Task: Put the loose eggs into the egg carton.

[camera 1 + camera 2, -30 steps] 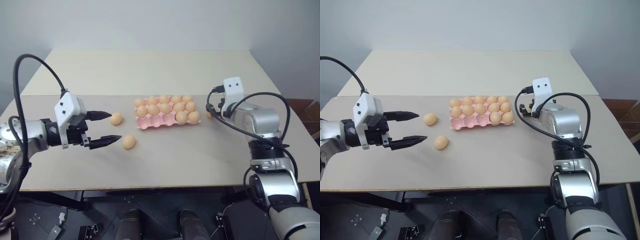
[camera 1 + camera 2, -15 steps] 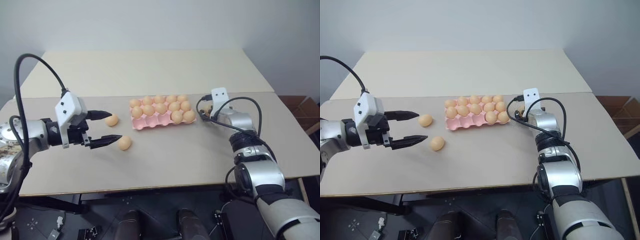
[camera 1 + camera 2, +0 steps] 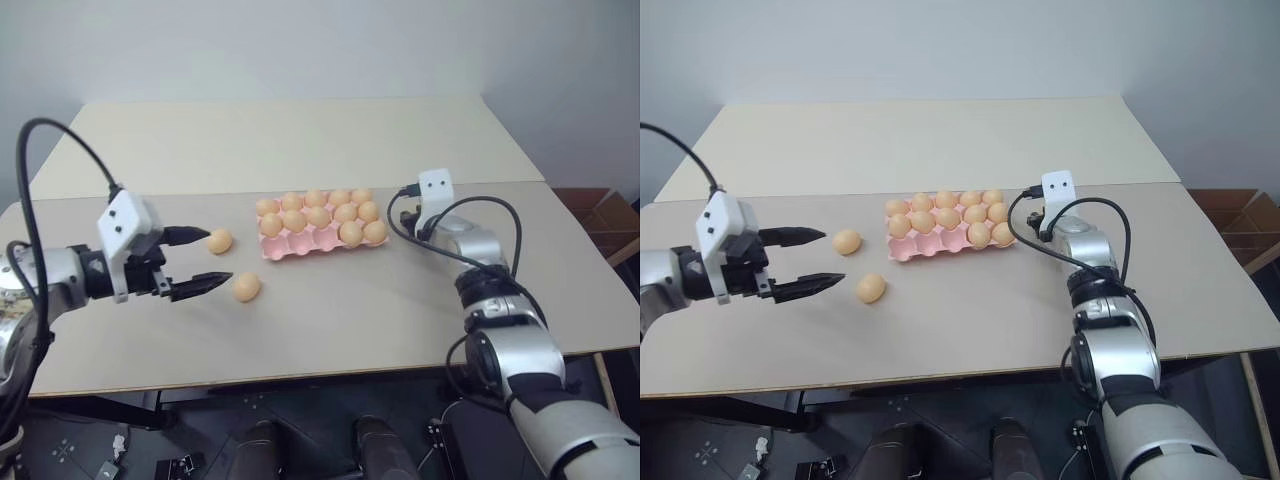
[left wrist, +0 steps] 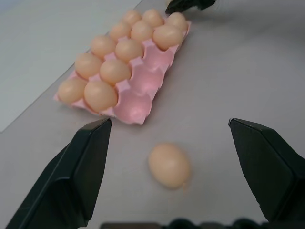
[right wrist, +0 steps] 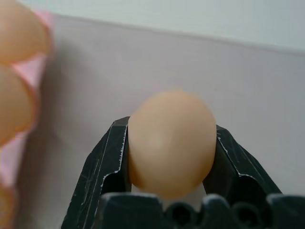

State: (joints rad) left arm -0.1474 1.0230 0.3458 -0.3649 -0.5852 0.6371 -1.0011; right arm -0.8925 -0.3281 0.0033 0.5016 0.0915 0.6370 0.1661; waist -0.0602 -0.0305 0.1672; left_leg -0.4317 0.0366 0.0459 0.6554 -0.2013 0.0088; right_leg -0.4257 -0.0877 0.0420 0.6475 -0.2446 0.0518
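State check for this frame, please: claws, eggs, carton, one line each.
Left claw: open, empty, hovering beside the two loose eggs.
Right claw: shut on an egg, by the carton's right end.
Two loose eggs: lying on the table, left of the carton.
Egg carton: mostly filled, some front cups empty.

So my right gripper (image 5: 170,157) goes from wide open to clamped on one small tan-orange matte egg (image 5: 170,143), the black fingers (image 5: 112,162) now pressing both of its sides just beside the right end of the pale pink moulded egg carton (image 3: 925,246). The right forearm also sits lower and flatter over the beige tabletop (image 3: 330,320) than a second ago. My left gripper (image 3: 203,260) slides a little to the left, away from the two loose eggs (image 3: 246,287) in front of it.
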